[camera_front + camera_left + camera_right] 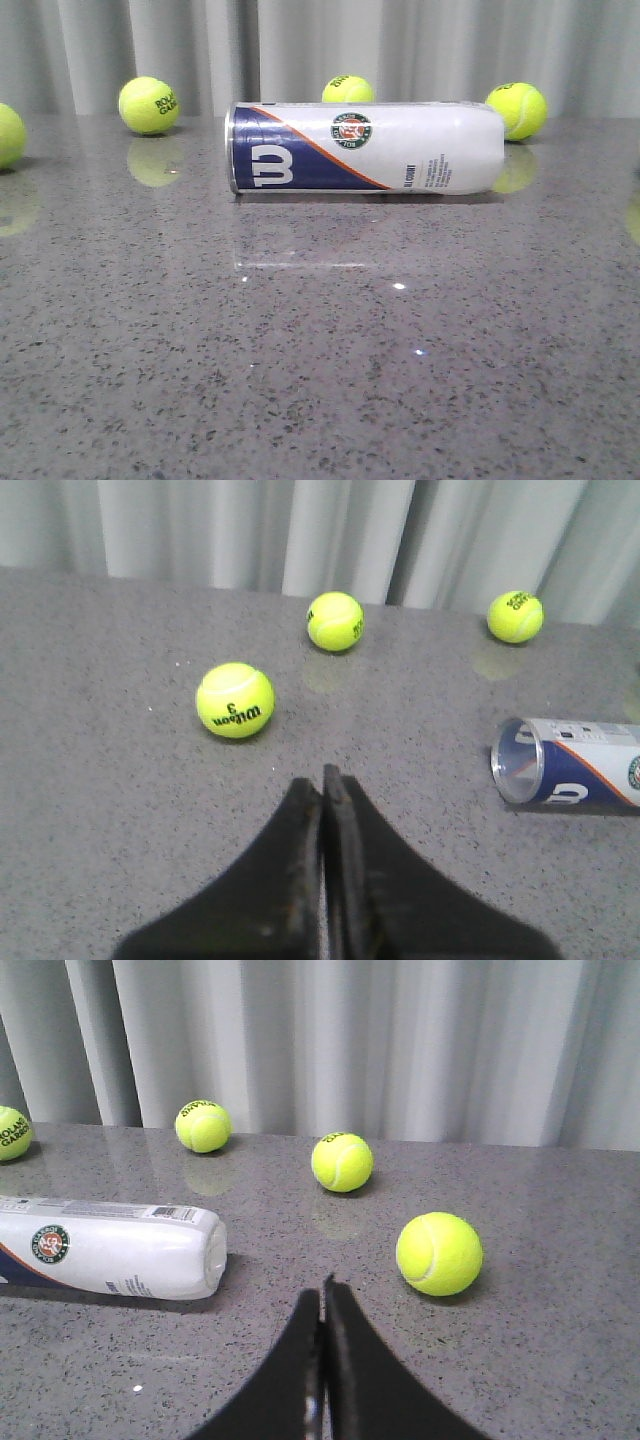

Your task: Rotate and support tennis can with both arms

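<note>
Front view shows me the tennis can [366,148] lying on its side across the grey table [320,380], silver rim toward my left arm, closed white end toward my right, neither arm touching it. Both wrist views show jaws pressed together: left gripper [322,775] well off the open mouth, right gripper [322,1285] near the closed end. I'd part both first, then bring one to each end so the can can't roll (it's round and slick). Tennis balls [149,105] sit behind it; the ball [439,1253] beside my right gripper and the ball [235,700] ahead of my left could get nudged
</note>
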`<state>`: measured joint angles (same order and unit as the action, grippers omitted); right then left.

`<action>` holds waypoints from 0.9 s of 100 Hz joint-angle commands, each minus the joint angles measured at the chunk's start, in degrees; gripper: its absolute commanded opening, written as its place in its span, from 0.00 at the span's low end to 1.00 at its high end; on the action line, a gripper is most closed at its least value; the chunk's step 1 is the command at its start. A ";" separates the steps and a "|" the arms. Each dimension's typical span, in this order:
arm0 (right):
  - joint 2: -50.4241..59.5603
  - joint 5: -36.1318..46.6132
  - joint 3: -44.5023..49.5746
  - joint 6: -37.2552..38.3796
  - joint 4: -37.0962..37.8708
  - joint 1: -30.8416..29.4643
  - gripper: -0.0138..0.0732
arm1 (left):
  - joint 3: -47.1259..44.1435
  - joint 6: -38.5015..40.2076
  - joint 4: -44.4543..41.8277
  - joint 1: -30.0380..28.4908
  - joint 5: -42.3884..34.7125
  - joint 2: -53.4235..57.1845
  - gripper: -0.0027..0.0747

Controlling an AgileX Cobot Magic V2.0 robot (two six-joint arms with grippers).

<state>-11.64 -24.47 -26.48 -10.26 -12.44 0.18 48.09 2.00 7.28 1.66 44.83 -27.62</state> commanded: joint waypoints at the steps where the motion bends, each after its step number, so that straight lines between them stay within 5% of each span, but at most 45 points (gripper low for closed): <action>1: -0.51 4.22 -1.37 -0.20 -0.49 -0.42 0.08 | 3.05 -0.11 2.06 -0.22 -2.02 -4.14 0.01; 36: -0.51 4.22 -1.37 -0.20 -0.49 -0.42 0.08 | 3.06 -0.49 2.06 -0.22 0.49 -10.28 0.06; 50: -0.51 4.22 -1.37 -0.20 -0.49 -0.42 0.08 | 3.06 -0.83 2.06 -0.22 1.91 -10.52 0.31; 69: -0.51 4.22 -1.37 -0.20 -0.49 -0.42 0.08 | 3.06 -0.83 2.06 -0.22 3.47 -10.52 0.81; 76: -0.51 4.22 -1.37 -0.20 -0.49 -0.42 0.08 | 3.06 -0.83 2.95 -0.22 4.00 -10.52 0.89; 90: -0.51 4.22 -1.37 -0.20 -0.49 -0.42 0.08 | 3.06 -1.02 8.41 -0.22 3.71 -11.15 0.89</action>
<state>-11.64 -24.50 -26.48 -10.16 -12.44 0.18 49.11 1.11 10.95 1.66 52.20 -37.78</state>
